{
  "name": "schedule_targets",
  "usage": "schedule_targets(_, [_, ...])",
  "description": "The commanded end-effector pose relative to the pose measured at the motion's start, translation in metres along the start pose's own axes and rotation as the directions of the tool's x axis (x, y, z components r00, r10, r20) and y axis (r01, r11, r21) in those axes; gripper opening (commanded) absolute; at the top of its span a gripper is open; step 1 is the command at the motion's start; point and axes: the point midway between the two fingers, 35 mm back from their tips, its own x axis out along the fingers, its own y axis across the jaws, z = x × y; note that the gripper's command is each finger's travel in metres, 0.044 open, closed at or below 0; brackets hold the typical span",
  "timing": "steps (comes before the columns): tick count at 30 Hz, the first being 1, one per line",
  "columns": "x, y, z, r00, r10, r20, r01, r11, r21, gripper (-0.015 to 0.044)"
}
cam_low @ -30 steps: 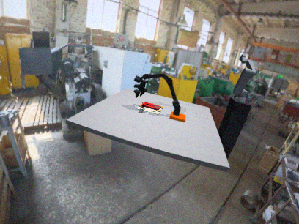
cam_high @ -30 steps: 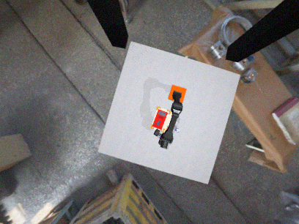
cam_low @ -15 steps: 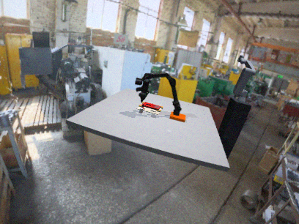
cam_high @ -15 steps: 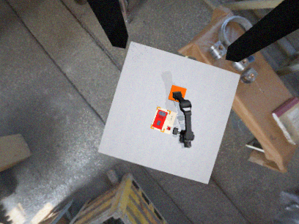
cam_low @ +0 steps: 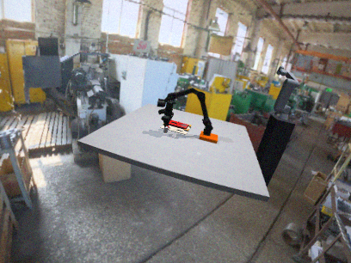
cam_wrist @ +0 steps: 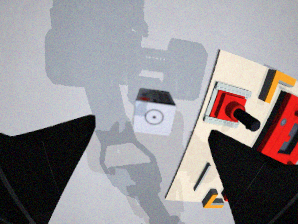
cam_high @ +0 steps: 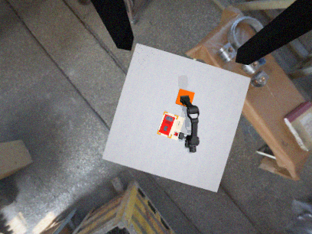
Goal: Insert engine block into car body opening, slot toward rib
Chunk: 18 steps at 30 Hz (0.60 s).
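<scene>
A pale frame [cam_wrist: 236, 90] holds a red piece [cam_wrist: 219, 108] [cam_high: 176, 134] with a black knob. The pincer [cam_high: 183, 136] [cam_low: 166, 124] [cam_wrist: 153, 128] is wide, holding nothing. The white block [cam_low: 166, 131] [cam_wrist: 154, 118] has a ring and dot.

The board [cam_high: 179, 124] [cam_low: 175, 130] [cam_wrist: 189, 172] lies on the worktop [cam_high: 141, 149] [cam_low: 193, 159] [cam_wrist: 200, 20], the car body [cam_high: 167, 125] [cam_low: 178, 124] [cam_wrist: 285, 131] on it, the engine block [cam_low: 166, 131] [cam_wrist: 154, 118] just beside it.
</scene>
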Motion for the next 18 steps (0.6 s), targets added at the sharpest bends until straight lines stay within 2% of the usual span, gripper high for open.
schedule_targets(1, [0.007,0.0,-0.001,1.0,-0.001,-0.006,0.001,1.0,-0.001,0.044])
schedule_targets(18, [0.035,0.0,0.0,1.0,-0.001,-0.006,0.001,1.0,-0.001,0.044])
